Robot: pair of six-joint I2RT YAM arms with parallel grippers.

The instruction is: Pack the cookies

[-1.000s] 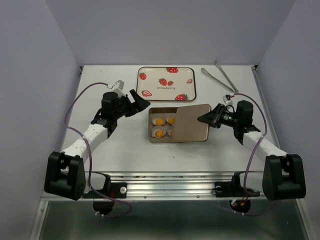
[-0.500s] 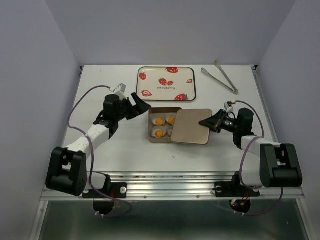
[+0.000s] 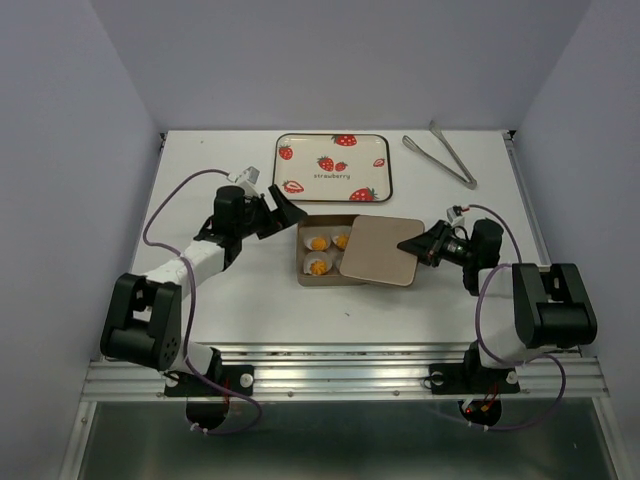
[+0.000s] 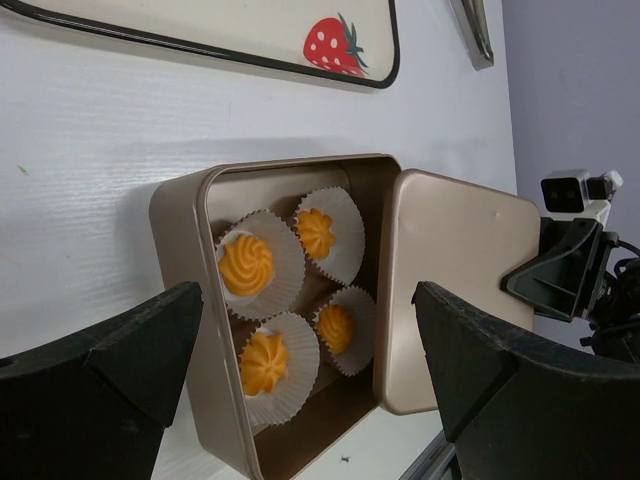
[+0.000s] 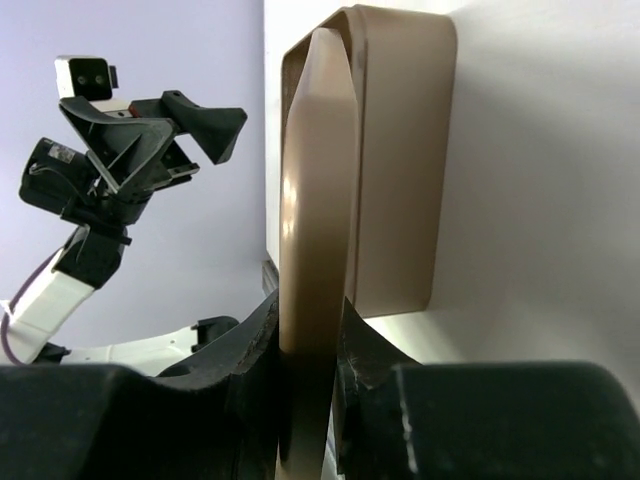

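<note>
- Filling the view, a white table (image 3: 250,290) sits between lavender walls (image 3: 60,150); a strawberry tray (image 3: 362,160) and tongs (image 3: 452,152) lie at its far edge.
- Four cookies (image 3: 318,243) sit inside the tin (image 3: 301,256) at mid-table.
- The left gripper (image 3: 283,212) hangs spread wide beside the tin.
- The right gripper (image 3: 411,243) pinches the lid (image 3: 380,250) over the tin's right side.

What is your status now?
Right pincer shut on lid. Left pincer open, empty. Four cookies in tin, lid partly over it. Nothing blocking.

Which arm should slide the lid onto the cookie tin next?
Right. The right gripper pinches the lid at its edge, lid partly over the tin; the left gripper is open and empty beside it.
</note>
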